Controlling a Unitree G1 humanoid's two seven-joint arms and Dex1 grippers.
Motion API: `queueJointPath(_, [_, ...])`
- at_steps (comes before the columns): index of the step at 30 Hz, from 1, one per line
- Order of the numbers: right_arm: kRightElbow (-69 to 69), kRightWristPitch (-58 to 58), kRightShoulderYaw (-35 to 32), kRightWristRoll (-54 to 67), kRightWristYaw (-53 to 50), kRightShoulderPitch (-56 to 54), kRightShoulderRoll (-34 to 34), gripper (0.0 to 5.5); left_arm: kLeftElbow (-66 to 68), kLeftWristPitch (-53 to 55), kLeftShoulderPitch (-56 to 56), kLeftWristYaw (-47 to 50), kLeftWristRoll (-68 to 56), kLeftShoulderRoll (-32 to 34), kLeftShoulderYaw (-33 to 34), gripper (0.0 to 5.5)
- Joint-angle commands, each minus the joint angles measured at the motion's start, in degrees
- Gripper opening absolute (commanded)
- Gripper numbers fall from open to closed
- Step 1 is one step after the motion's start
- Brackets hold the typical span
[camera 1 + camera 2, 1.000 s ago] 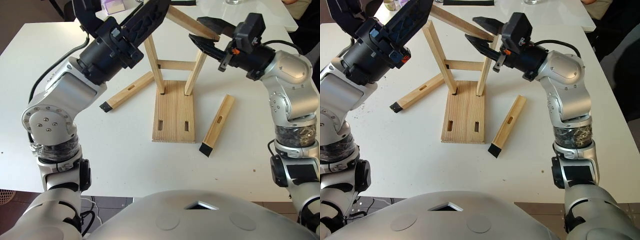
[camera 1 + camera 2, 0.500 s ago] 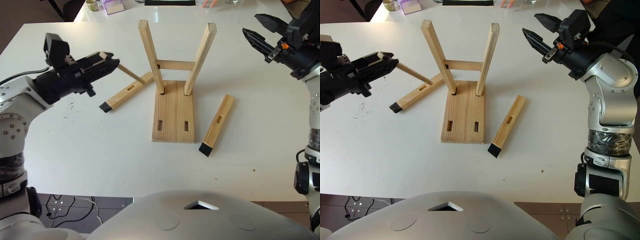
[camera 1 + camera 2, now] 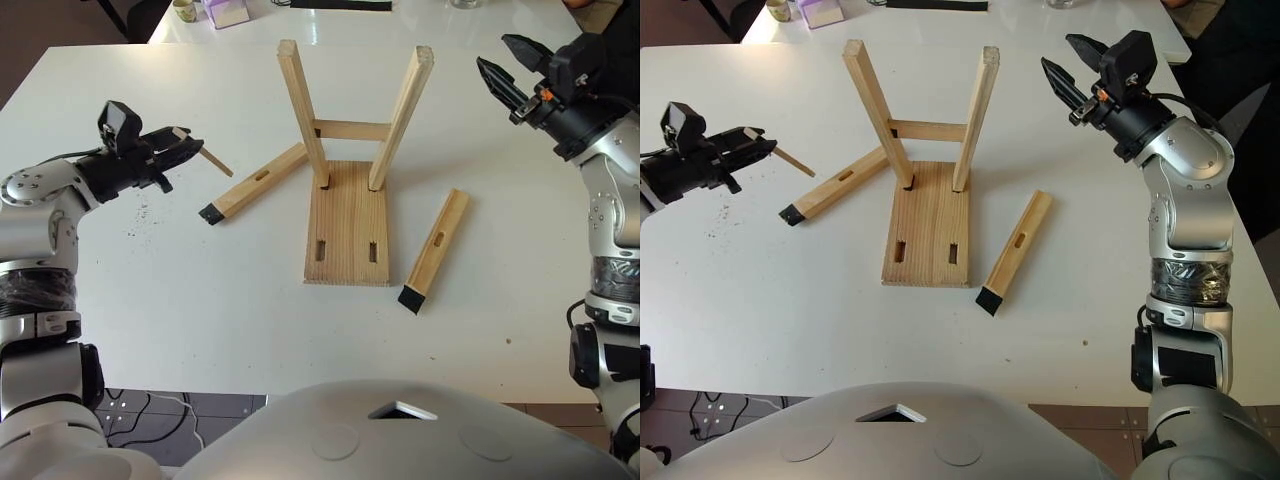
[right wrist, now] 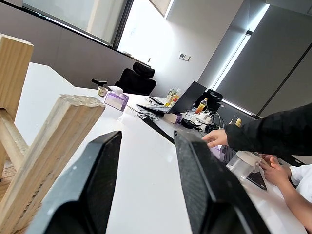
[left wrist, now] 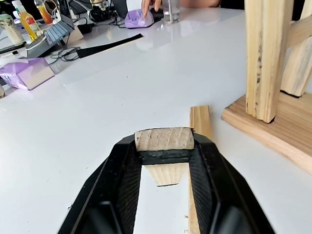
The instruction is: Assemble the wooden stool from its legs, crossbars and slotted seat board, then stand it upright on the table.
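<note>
Nearest to us, one loose leg lies on the table just right of the flat seat board. A second loose leg lies near its far left corner. Further left, our left gripper is closed on a thin crossbar. Two upright legs stand in the board's far slots, joined by a fixed crossbar. At the far right, our right gripper hangs in the air with its fingers spread.

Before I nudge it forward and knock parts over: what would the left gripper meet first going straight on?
Likely the loose leg lying left of the seat board, with the held crossbar touching first. The height of the left gripper is unclear, so it might pass over.
</note>
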Motion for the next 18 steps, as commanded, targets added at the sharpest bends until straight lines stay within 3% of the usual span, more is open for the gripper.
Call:
queueJointPath(1, [0.11, -0.19, 0.61, 0.06, -0.14, -0.87, 1.06, 1.96, 0.14, -0.18, 2.05, -1.15, 1.87, -0.86, -0.18, 1.33])
queueJointPath(5, [-1.43, 0.33, 0.71, 0.24, -0.43, 0.47, 1.93, 1.96, -1.55, 0.65, 3.77, -2.41, 2.09, -1.05, -0.21, 1.33])
queueJointPath(13, [-3.23, 1.99, -0.53, 1.11, -1.88, 1.97, 2.57, 1.96, -25.75, 11.52, 13.4, -2.79, -7.1, -0.11, 3.98, 1.33])
queueJointPath(18, [-1.16, 1.82, -0.19, 0.93, -1.1, 0.23, 2.37, 1.96, -23.33, 9.49, 6.63, -2.71, -4.41, -0.5, 2.71, 1.33])
